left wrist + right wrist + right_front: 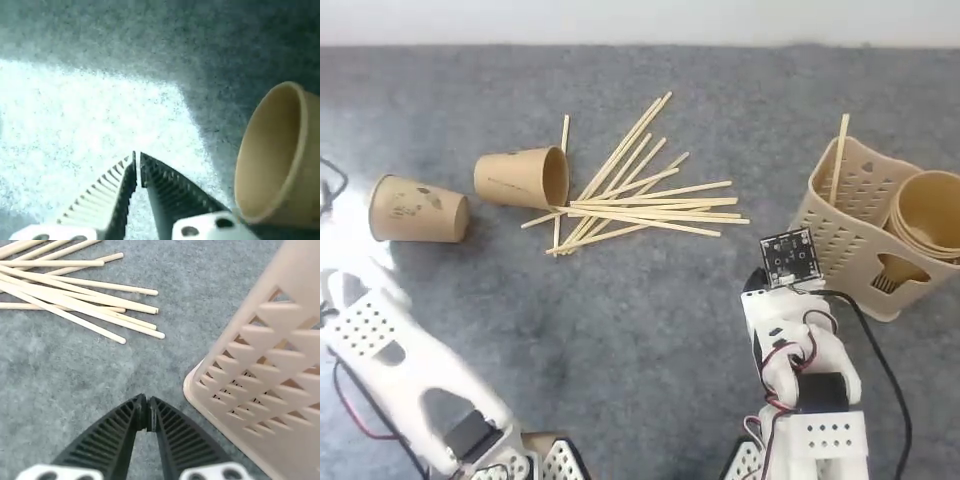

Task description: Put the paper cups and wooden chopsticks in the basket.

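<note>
Cup handling: the paper cups (522, 178) are judged light, thin-walled and easily crushed; the rim is best pinched gently.
Chopstick handling: the wooden chopsticks (640, 200) are judged light, stiff and prone to rolling; 1 free tip at the fan's edge is best taken.
Look: tan cups; pale, slim sticks, fanned and crossed.
Place: 2 cups are laid on their sides on the grey carpet (650, 330), at 9 o'clock of the sticks; the basket (840, 235) is set at 3 o'clock.
Left end effector (137, 167): closed, nothing gripped.
Right end effector (148, 412): closed, empty, near the basket.
</note>
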`<control>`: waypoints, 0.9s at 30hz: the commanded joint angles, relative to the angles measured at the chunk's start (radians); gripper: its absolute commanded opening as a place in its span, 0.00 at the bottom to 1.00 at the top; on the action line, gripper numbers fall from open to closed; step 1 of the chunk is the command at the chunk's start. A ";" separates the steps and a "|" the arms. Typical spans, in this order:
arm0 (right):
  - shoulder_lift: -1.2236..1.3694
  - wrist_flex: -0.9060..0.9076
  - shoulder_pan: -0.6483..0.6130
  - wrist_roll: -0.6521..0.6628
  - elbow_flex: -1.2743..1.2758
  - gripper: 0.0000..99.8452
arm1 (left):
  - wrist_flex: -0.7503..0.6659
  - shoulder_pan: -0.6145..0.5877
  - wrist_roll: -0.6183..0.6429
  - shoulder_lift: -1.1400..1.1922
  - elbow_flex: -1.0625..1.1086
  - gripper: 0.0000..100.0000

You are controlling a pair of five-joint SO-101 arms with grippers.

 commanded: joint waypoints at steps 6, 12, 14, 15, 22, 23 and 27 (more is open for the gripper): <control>-0.008 -0.022 -0.007 0.020 0.000 0.01 | 0.115 0.130 0.038 -0.005 -0.067 0.01; -0.008 -0.035 -0.007 0.021 0.005 0.01 | 0.250 0.153 0.044 -0.005 -0.174 0.01; -0.008 -0.035 -0.007 0.021 0.005 0.01 | 0.253 0.155 0.048 -0.005 -0.186 0.01; -0.008 -0.035 -0.007 0.021 0.005 0.01 | 0.253 0.153 0.049 -0.005 -0.185 0.01; -0.008 -0.031 -0.007 0.021 0.003 0.01 | 0.255 0.186 0.049 -0.006 -0.054 0.01; -0.008 -0.031 -0.007 0.021 0.003 0.01 | 0.256 0.196 0.049 -0.012 -0.028 0.01; -0.008 -0.035 -0.007 0.021 0.003 0.01 | 0.256 0.239 0.049 -0.126 0.117 0.01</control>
